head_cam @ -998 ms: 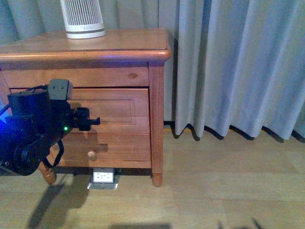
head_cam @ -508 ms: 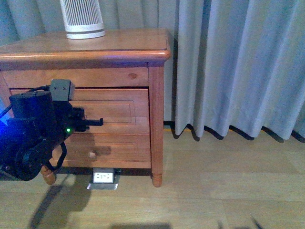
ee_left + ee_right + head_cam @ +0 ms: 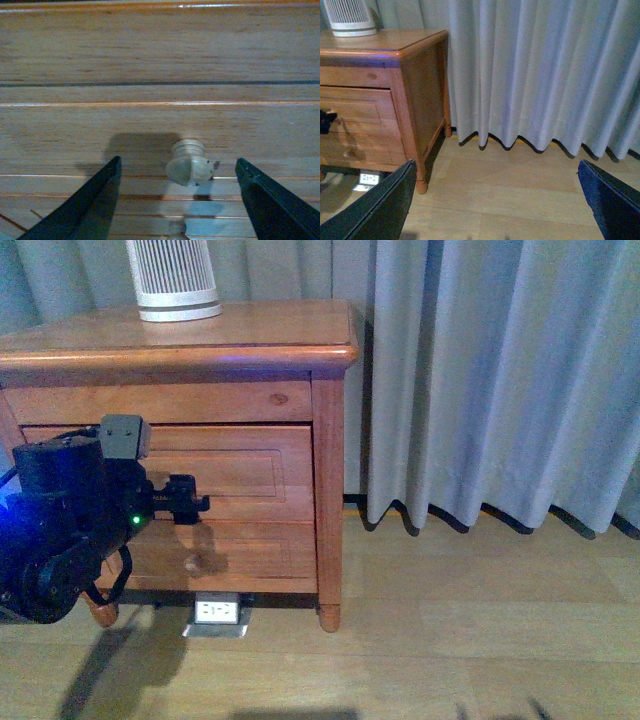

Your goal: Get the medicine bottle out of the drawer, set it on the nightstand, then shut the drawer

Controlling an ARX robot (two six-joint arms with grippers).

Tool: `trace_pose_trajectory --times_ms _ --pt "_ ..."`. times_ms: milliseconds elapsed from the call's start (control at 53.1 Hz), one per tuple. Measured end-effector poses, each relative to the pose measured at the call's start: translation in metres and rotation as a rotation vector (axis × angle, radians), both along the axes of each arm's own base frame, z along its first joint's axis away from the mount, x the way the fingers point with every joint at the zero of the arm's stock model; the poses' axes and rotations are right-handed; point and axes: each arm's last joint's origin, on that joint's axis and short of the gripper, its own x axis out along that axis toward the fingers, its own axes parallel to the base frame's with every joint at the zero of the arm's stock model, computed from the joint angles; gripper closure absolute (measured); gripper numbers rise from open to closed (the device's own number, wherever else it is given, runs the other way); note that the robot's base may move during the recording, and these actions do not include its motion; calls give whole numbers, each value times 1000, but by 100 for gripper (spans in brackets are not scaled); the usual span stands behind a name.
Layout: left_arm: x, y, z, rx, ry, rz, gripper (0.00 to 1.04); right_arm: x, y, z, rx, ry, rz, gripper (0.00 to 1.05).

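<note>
Left wrist view, drawer knob (image 3: pixel 190 167) between fingers (image 3: pixel 95 200)

We find the jaws of the left gripper (image 3: pixel 179 165) spread wide of the knob (image 3: pixel 189 169) on the drawer (image 3: pixel 250 470), a gap either side. On the nightstand (image 3: pixel 260 335) top, the ribbed device (image 3: pixel 172 280) occupies the rear left. A curtain (image 3: pixel 500 380) flanks its right.

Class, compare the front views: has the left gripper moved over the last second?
Yes. The left gripper has sunk slightly, closer to the lower drawer's knob, judged against the front of the nightstand.
</note>
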Motion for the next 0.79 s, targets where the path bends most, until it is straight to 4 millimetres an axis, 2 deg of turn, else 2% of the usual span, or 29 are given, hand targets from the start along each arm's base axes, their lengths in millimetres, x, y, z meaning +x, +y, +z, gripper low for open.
trace_pose_trajectory --times_ms 94,132,490,791 --pt "0 0 0 0 2 0 7 0 0 0 0 0 0 7" --pt "1 0 1 -1 2 -1 5 0 0 0 0 0 0 7" --pt "12 -2 9 -24 -9 5 7 0 0 0 0 0 0 7" --pt "14 -4 -8 -47 25 7 7 0 0 0 0 0 0 7"
